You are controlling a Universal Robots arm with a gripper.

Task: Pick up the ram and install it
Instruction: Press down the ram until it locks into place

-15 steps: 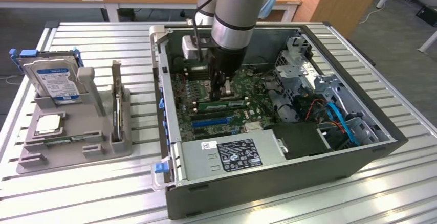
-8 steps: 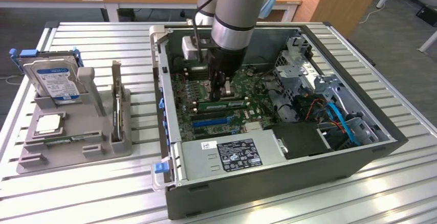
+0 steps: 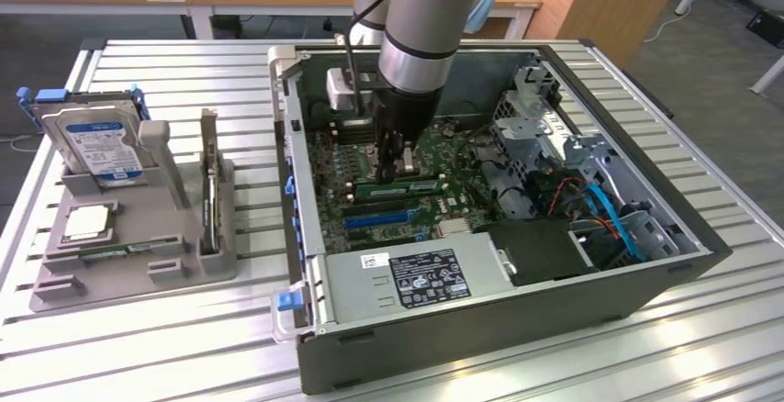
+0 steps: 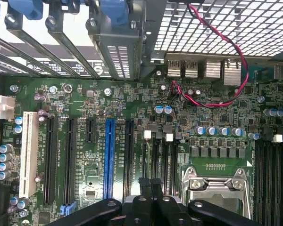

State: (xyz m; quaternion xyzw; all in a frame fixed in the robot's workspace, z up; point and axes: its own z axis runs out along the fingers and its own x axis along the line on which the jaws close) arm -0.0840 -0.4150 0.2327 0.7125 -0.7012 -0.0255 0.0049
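Green motherboard [image 4: 132, 141], blue slot [image 4: 109, 157]

The ram [image 3: 410, 184] — green stick, pale label — stands on edge in a slot on the motherboard

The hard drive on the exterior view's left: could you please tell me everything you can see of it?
The hard drive is a flat, silvery, metal-looking block with a blue and white label on its broad face. It stands on edge in a slot at the far end of the grey holder, which touches it at the base. Blue plastic pieces flank its upper corners. It stands apart from the computer case.
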